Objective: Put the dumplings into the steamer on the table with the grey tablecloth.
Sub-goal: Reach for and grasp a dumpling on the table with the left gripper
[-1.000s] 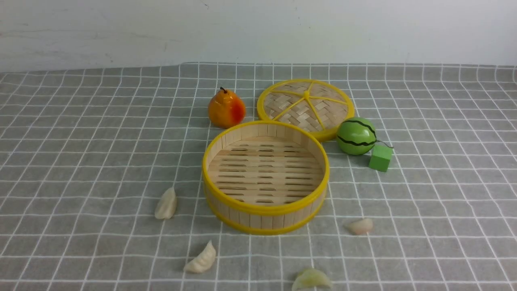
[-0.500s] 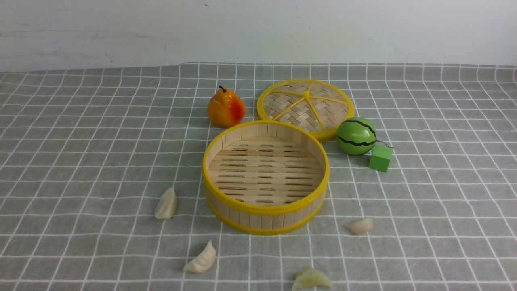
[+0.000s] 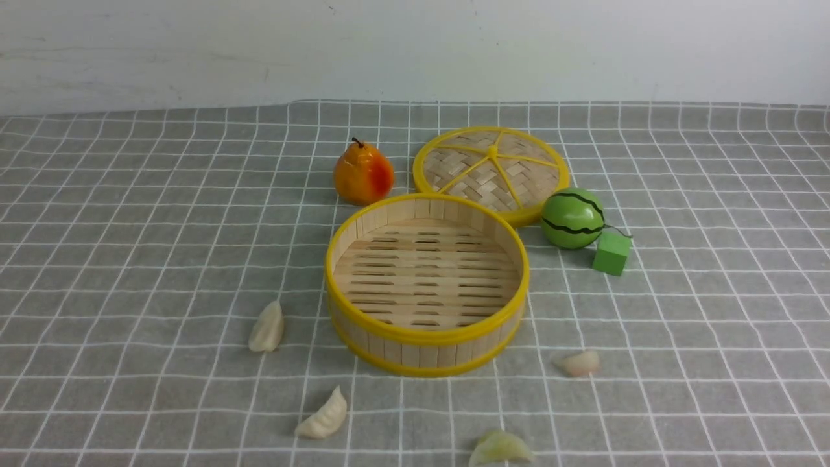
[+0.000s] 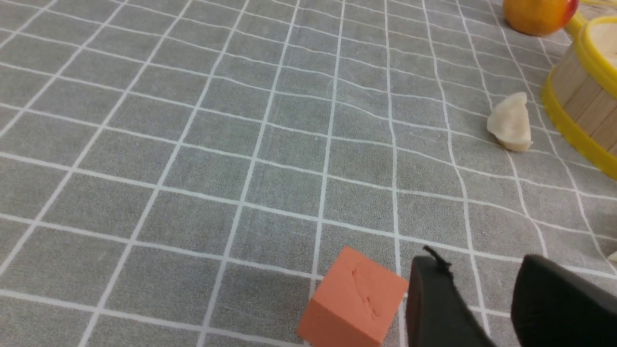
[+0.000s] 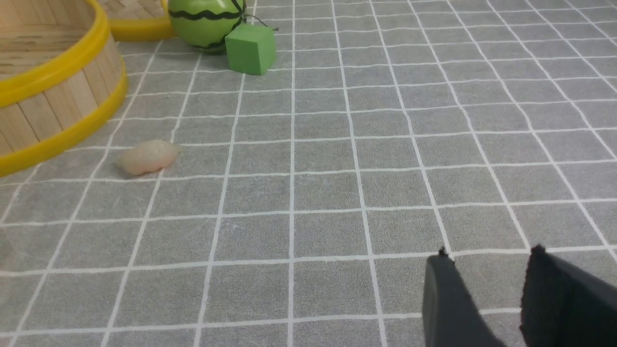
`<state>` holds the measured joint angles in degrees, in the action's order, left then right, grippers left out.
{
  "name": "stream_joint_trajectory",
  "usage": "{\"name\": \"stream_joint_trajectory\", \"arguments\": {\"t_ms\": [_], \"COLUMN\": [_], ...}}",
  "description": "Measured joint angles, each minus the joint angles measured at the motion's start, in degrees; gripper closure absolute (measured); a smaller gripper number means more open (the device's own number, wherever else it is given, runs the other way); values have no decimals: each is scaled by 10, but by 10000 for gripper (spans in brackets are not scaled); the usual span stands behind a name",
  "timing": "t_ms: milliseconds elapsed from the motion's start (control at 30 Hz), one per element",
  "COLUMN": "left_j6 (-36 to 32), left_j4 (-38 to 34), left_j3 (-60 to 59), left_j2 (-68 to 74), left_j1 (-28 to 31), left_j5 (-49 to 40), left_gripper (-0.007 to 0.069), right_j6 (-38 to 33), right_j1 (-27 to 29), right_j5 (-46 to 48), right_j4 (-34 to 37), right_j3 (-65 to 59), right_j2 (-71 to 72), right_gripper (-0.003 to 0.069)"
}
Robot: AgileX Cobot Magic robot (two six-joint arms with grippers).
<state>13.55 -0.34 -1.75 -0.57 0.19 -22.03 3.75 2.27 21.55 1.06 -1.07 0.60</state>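
Left gripper [image 4: 477, 274]: jaws apart, empty. On the grey tablecloth [image 3: 130, 259], unplaced: cream dumpling [image 3: 266, 327], nearer cream dumpling [image 3: 322, 415]; steamer [image 3: 425, 337], empty; greenish dumpling [image 3: 499, 449], pinkish dumpling [image 3: 579, 363]. All four remain to load. Right gripper [image 5: 487, 270]: jaws apart, empty.

Cloth [image 3: 130, 259] is looking matt, woven, slightly wrinkled. Steamer [image 3: 425, 347] is showing bare wood strips w/ smooth yellow rims. Lid [image 3: 491, 170] is showing woven bamboo. Pear [image 3: 363, 175] & melon [image 3: 572, 218] are shining glossy. Green cube [image 3: 611, 253] & orange cube [image 4: 354, 303] are looking matt. Dumplings [image 3: 267, 327] are looking smooth, waxy.
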Motion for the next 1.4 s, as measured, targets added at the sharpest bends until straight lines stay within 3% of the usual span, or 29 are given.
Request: {"name": "stream_joint_trajectory", "arguments": {"t_ms": [233,367,467,500,700,967,1067,1133,1167,1200,1233,1300,1367,1400], "left_j6": [0,15,99,150,307,328,250,164,74,27,27,-40,-46,-50], "left_j4": [3,-16,-121,-204,-453,-513,-504,-485,-459,-435,-435,-365,-335,-289], "left_j3": [0,0,0,0,0,0,42,85,134,166,166,270,305,353], "left_j2": [0,0,0,0,0,0,0,0,0,6,6,70,106,161], "left_j1": [0,0,0,0,0,0,0,0,0,0,0,0,0,0], "left_j5": [0,14,51,70,106,111,62,32,3,-20,-20,-90,-120,-170], "left_gripper": [386,386,386,386,386,386,386,386,389,398,398,452,480,524], "right_j6": [0,2,32,66,182,167,125,89,48,18,12,-50,-66,-94], "right_j1": [0,0,0,0,0,0,0,0,0,0,0,0,0,0], "right_j5": [0,0,2,5,12,8,8,9,6,-1,-1,-25,-29,-26], "right_j4": [13,63,162,222,477,510,513,513,513,513,513,514,514,509], "right_j3": [0,0,0,-1,-5,-5,-3,8,29,46,50,105,126,159], "right_j2": [0,0,0,0,0,0,0,0,0,0,-1,-41,-68,-113], "right_gripper": [419,419,419,419,419,419,419,419,419,420,421,459,487,540]}}
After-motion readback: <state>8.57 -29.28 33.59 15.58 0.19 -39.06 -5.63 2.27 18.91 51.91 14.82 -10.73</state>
